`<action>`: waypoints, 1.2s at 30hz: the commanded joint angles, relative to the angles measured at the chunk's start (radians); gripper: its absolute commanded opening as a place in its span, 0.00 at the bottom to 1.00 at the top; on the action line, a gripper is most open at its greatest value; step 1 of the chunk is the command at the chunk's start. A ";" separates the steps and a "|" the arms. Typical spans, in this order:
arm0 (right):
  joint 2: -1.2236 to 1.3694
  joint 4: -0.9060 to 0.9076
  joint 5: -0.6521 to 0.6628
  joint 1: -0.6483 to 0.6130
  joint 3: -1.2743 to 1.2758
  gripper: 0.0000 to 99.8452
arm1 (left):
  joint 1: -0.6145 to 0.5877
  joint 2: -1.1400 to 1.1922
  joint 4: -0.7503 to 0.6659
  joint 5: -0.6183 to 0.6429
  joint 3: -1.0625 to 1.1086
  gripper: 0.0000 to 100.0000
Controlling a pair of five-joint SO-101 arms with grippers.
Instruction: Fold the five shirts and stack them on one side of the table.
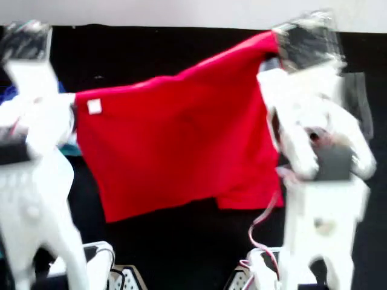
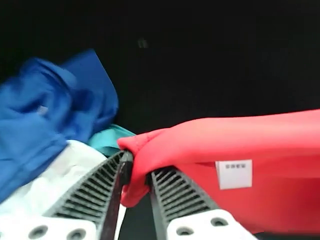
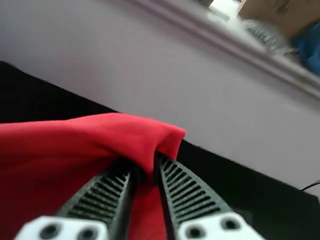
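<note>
A red shirt (image 1: pixel 181 145) is held up above the black counter (image 1: pixel 181 248), stretched between the 2 arms. The left tool (image 2: pixel 136 172) is closed on 1 bunched corner of the shirt, with red cloth pinched between its ribbed fingers (image 2: pixel 180 195). A small white label (image 2: pixel 233 174) is seen on the cloth just beside that grip. The right tool (image 3: pixel 145 172) is likewise clamped on the opposite corner, a fold of red cloth being caught between its 2 fingers and draped over their tips. In the high view the corner held by the right tool is seen higher than the one held by the left tool, so that the upper edge of the shirt slopes. The rest of the cloth hangs down in a broad sheet between the arms, and its lower edge seems to hang free of the counter, though this cannot be told for certain. Near the left tool, 3 other shirts are heaped on the counter: a blue shirt (image 2: pixel 45 115) lies crumpled, a teal shirt (image 2: pixel 107 137) shows at its edge, and a white shirt (image 2: pixel 55 175) lies nearest the tool. A thin red cable (image 1: pixel 264 220) hangs beside the right arm (image 1: pixel 320 181). Beyond the right tool a pale wall (image 3: pixel 150 65) is seen past the far edge of the counter
</note>
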 commanded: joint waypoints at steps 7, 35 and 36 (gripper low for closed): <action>0.418 -0.529 -0.008 0.022 0.058 0.01 | 0.016 0.639 -0.170 -0.008 -0.383 0.01; 1.265 0.213 -0.011 -0.131 -0.863 0.01 | 0.015 1.366 0.161 -0.008 -1.274 0.01; 1.277 0.217 -0.028 -0.142 -0.863 0.01 | 0.015 1.366 0.161 -0.008 -1.274 0.01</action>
